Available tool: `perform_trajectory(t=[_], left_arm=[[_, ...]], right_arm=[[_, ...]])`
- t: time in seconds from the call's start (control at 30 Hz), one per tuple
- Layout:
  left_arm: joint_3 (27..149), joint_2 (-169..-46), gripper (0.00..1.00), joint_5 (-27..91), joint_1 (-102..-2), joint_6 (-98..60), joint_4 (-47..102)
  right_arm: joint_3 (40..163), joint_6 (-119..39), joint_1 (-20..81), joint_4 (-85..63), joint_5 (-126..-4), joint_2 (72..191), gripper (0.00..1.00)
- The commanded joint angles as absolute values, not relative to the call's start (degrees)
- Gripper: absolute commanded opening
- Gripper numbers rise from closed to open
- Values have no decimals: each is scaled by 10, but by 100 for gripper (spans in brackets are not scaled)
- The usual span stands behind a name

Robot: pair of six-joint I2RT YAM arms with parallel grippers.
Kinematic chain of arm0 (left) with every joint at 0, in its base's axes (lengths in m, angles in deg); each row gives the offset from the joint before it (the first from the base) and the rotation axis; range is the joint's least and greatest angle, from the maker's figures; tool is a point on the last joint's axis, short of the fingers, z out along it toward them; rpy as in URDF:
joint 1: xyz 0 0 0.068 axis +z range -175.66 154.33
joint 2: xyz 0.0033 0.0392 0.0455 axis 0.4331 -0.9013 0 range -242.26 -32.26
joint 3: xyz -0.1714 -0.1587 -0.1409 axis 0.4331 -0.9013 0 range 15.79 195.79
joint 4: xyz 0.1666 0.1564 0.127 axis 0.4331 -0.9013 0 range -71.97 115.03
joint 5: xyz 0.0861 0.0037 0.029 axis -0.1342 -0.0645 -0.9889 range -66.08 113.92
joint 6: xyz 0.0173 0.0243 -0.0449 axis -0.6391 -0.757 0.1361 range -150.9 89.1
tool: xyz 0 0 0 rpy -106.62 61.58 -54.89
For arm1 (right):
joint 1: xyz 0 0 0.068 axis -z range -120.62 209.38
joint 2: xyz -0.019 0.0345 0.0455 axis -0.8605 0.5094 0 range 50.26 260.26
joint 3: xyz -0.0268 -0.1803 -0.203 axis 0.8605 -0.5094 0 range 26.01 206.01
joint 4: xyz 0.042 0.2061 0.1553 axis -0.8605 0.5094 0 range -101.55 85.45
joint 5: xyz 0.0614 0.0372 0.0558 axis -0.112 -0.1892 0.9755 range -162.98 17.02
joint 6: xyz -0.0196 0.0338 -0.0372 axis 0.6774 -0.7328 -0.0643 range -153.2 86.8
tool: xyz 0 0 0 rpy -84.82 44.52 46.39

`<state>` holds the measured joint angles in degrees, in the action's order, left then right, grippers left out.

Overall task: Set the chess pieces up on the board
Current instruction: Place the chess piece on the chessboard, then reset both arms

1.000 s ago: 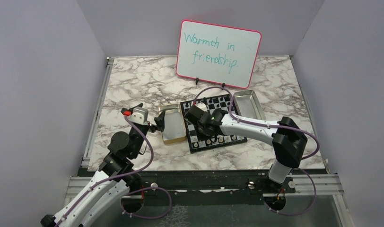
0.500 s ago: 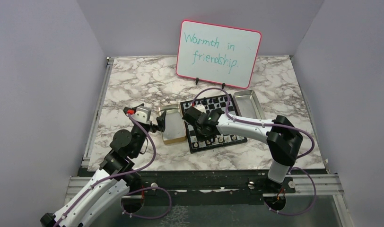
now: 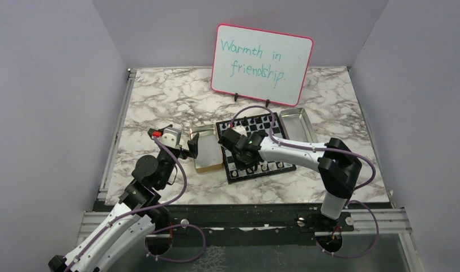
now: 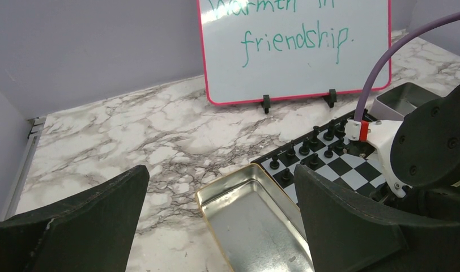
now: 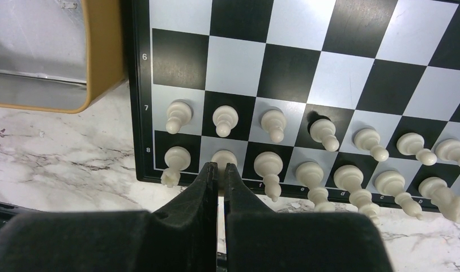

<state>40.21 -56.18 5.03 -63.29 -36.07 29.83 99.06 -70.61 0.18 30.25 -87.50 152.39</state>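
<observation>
The board lies mid-table; it also shows in the right wrist view and the left wrist view. Cream chess pieces fill its two near rows and black pieces stand on its far rows. My right gripper is shut and empty by a cream piece on the second square of the near row, low over the board's near left corner. My left gripper is open and empty, hovering over the tan box left of the board.
The tan box touches the board's left edge and shows no pieces inside. A silver metal tray stands right of the board. A pink-framed whiteboard stands behind. Purple walls enclose the marble table.
My right gripper has lowered a little over the board's near rows and stays shut. My left gripper has stayed nearly still by the tan box.
</observation>
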Motion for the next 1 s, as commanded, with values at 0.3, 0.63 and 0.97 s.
perform_trajectory(t=[0.3,0.63,0.97], left_arm=[[420,-556,99,44,-634,-363,298],[431,-580,99,50,-633,-314,287],[579,-698,99,192,-633,-187,140]], right_arm=[[1007,-732,-1,313,-873,1518,20],[1016,-744,-1,334,-909,1439,38],[921,-741,-1,247,-953,1218,99]])
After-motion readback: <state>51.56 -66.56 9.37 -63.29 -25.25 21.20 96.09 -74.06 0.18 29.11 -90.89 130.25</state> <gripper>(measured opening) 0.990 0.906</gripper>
